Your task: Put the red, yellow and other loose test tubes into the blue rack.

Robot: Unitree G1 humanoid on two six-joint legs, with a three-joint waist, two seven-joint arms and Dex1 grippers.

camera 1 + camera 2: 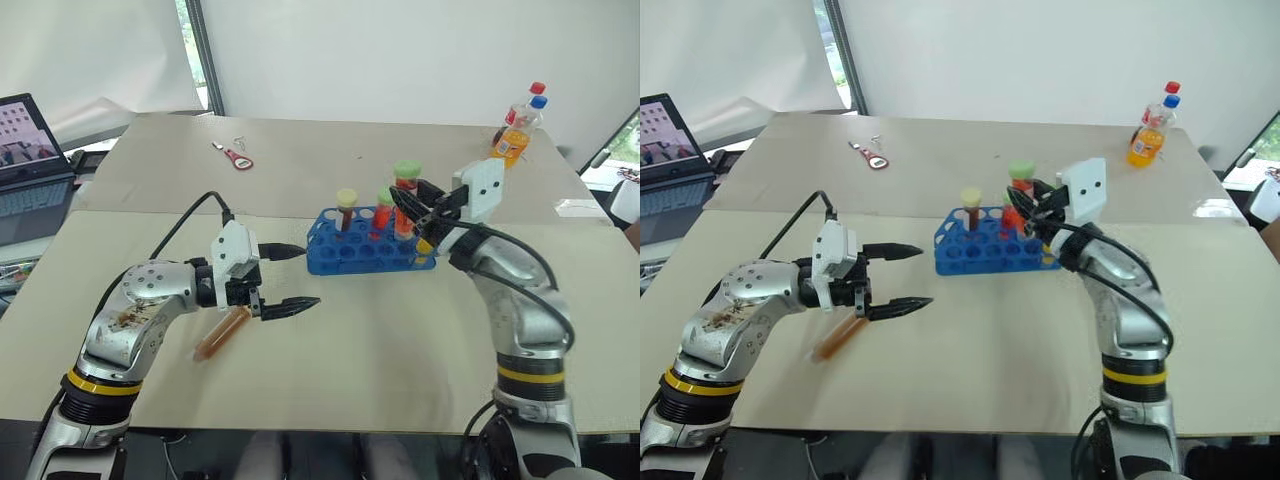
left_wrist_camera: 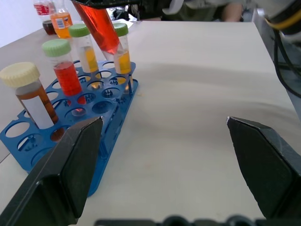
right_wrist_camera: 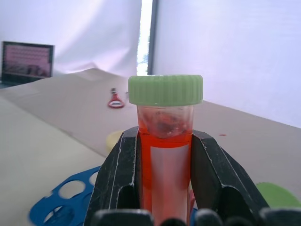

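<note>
The blue rack [image 1: 345, 262] stands mid-table with several capped tubes upright in it, among them a pale-yellow-capped brown one [image 2: 29, 96] and a green-capped red one [image 2: 63, 70]. My right gripper [image 1: 408, 207] is shut on a red test tube with a green cap [image 3: 165, 89]. It holds the tube tilted just over the rack's right end [image 2: 99, 28]. My left gripper [image 1: 310, 275] hangs open and empty to the left of the rack. One loose brown-orange test tube [image 1: 222, 333] lies on the table below my left gripper, its upper end hidden behind the gripper.
An orange drink bottle and a dark drink bottle stand at the far right of the back table. A red-handled tool [image 1: 236, 158] lies at the far left of that table. A laptop [image 1: 30, 170] sits beyond the left edge. A seam divides the two tables behind the rack.
</note>
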